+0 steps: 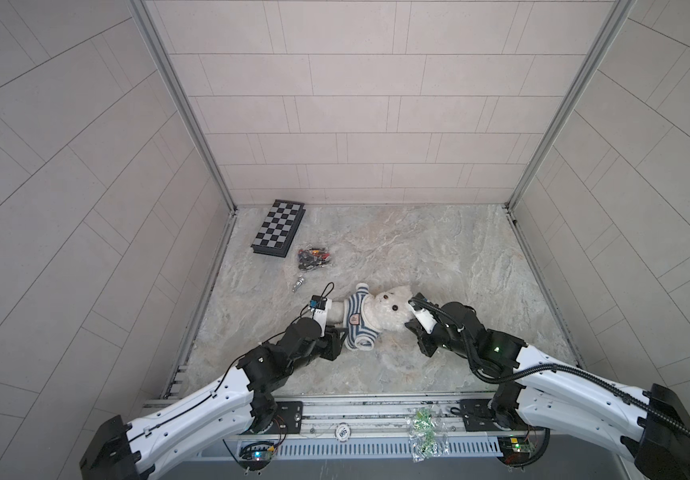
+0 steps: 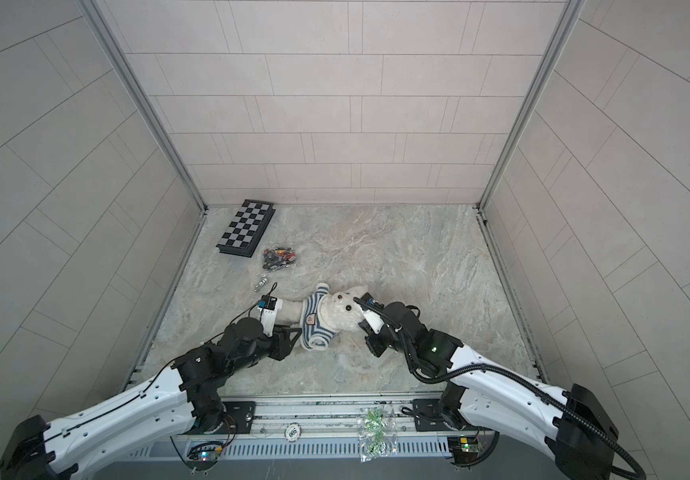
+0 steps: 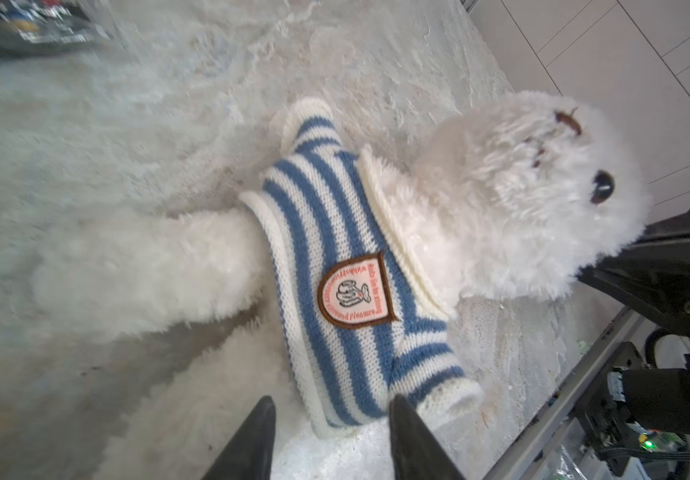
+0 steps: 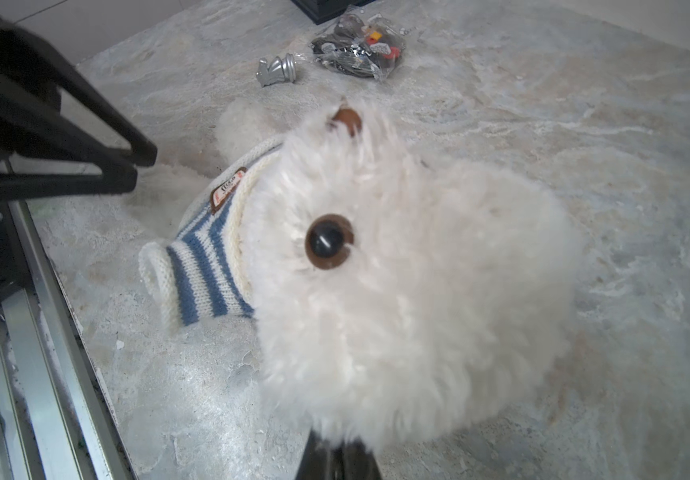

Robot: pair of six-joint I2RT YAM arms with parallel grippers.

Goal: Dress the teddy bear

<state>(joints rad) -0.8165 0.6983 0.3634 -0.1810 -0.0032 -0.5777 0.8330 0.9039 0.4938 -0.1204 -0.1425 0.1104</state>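
Near the front, the left gripper (image 3: 330, 409), jaws spread, sits beside the striped shirt (image 3: 335, 257) on the teddy bear (image 1: 391, 311), which lies mid-table; the right gripper (image 4: 337, 449) pinches its head fur. Far left lies a chessboard (image 1: 278, 227).

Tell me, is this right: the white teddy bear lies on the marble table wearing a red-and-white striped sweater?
No: the sweater is blue-and-white striped, not red, as the left wrist view shows. The teddy bear does lie on the marble table wearing it.

Fluffy white teddy bear (image 1: 389, 311) on its back
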